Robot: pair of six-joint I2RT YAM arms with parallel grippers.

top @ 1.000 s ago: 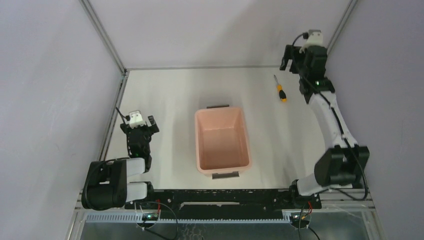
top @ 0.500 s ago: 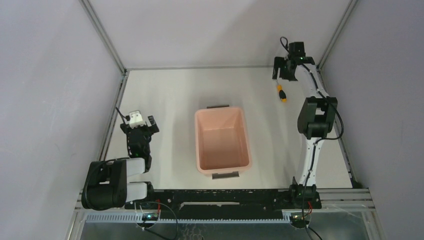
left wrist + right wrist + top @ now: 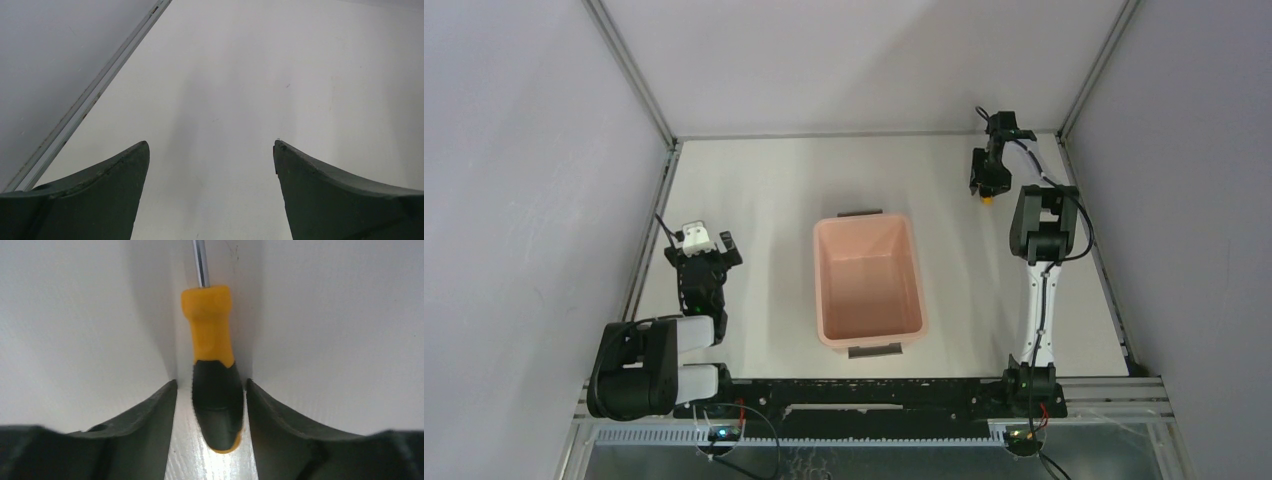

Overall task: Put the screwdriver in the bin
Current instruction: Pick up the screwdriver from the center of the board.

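The screwdriver (image 3: 207,325) lies on the white table at the far right, shaft pointing away; from above only its orange end (image 3: 989,198) shows under the arm. My right gripper (image 3: 211,382) is lowered over it (image 3: 983,184), its jaws narrowly open astride the black part of the handle. The right finger sits almost against the handle and a thin gap shows on the left. The pale pink bin (image 3: 819,285) stands empty mid-table, well left of the screwdriver. My left gripper (image 3: 211,145) is open over bare table near the left edge (image 3: 704,252).
Grey enclosure walls and metal frame rails (image 3: 649,230) close in the table on the left, back and right. The right arm stretches far out, close to the back right corner post (image 3: 1074,100). Dark handles cap the bin's short ends (image 3: 860,212).
The right arm has stretched forward and dropped onto the screwdriver, and its jaws have narrowed around the handle. The left arm and the bin have not moved.
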